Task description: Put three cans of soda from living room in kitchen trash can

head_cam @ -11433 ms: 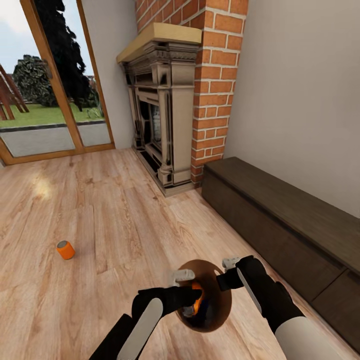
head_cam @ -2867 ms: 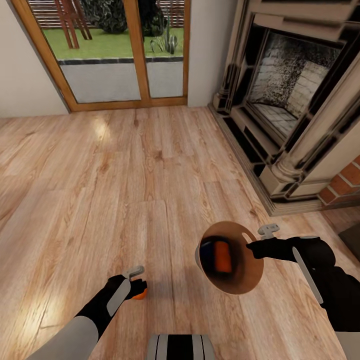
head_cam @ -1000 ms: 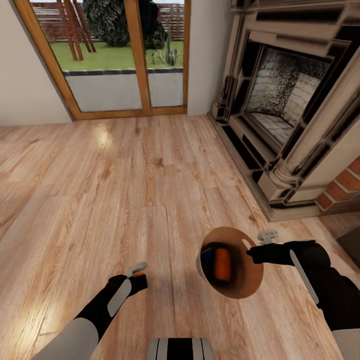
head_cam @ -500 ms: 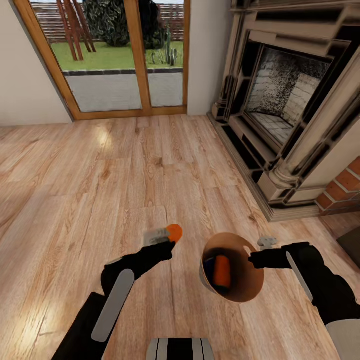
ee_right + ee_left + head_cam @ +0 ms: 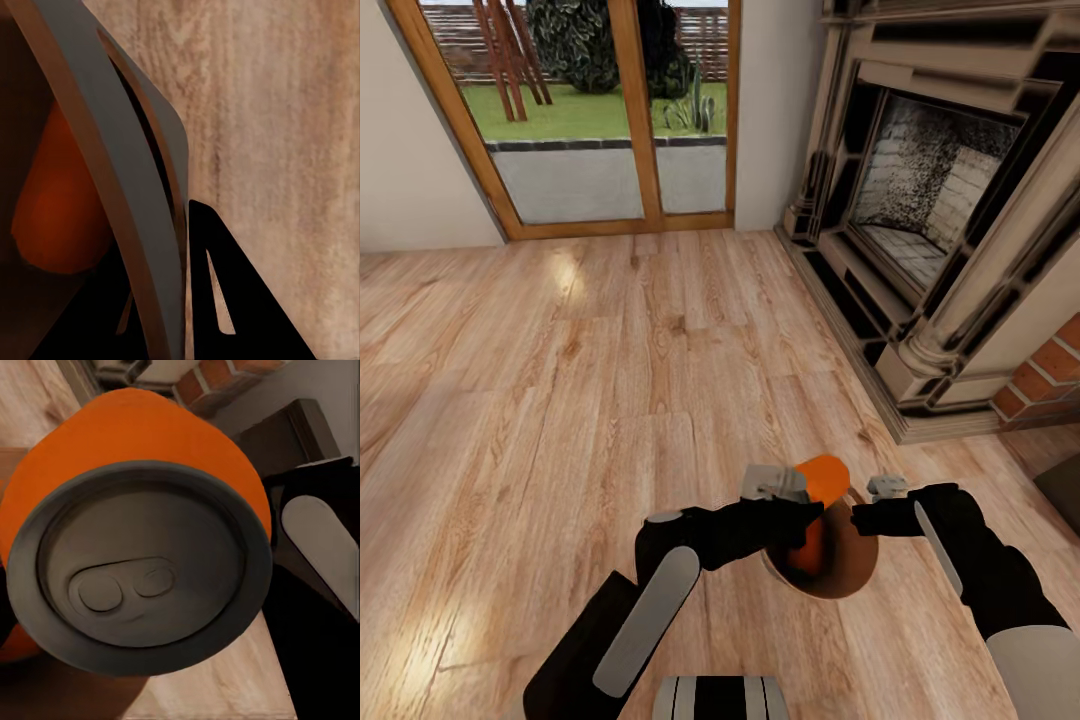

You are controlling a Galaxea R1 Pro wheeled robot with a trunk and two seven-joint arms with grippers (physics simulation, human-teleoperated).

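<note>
My left gripper is shut on an orange can of soda and holds it right over the mouth of the tash can. In the left wrist view the can's grey top faces the camera. The tash can hangs tilted above the floor, its tan inside facing me, with my right gripper shut on its rim. A second orange can lies inside it, also seen as an orange shape behind the rim. The blue can is hidden.
A stone fireplace with a raised hearth stands at the right, brick beside it. Wood-framed glass doors are at the far wall. Wooden floor stretches to the left and ahead.
My left arm has swung right and up with the orange can, from beside the tash can to over its mouth. The right arm and the tash can have hardly moved.
</note>
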